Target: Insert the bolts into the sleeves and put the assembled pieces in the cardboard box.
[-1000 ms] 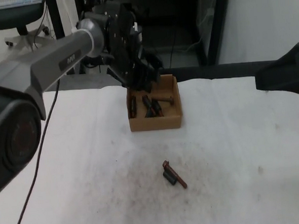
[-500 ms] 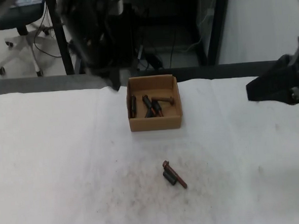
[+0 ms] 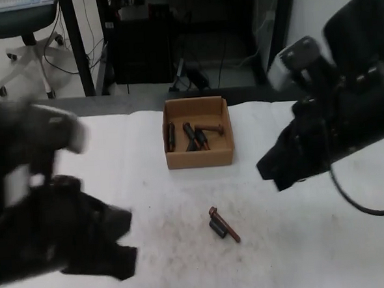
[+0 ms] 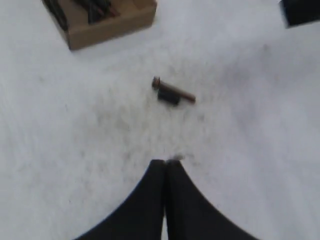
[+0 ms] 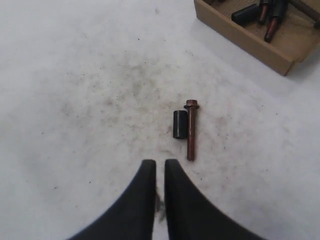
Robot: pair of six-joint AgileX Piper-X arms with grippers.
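Observation:
A rusty bolt [image 3: 226, 225] lies flat on the white cloth, with a short black sleeve [image 3: 217, 228] beside it and touching. Bolt [image 5: 191, 131] and sleeve [image 5: 180, 124] lie just ahead of my right gripper [image 5: 156, 162], which is shut and empty. In the high view that gripper [image 3: 272, 172] hangs to the right of the cardboard box [image 3: 199, 158]. My left gripper [image 4: 165, 162] is shut and empty, well short of the bolt [image 4: 175, 91] and sleeve [image 4: 168, 98]. It sits at the near left [image 3: 120, 249]. Several assembled pieces lie in the box.
The cardboard box [image 4: 107, 25] stands at the back middle of the cloth, its wall also showing in the right wrist view [image 5: 250, 42]. The other arm's dark body [image 4: 300, 10] shows far off. An office chair and dark racks stand behind the bench.
The left arm swung away from above the box and came down to the near left. The right arm moved in from the right edge toward the middle. Bolt and sleeve stayed put.

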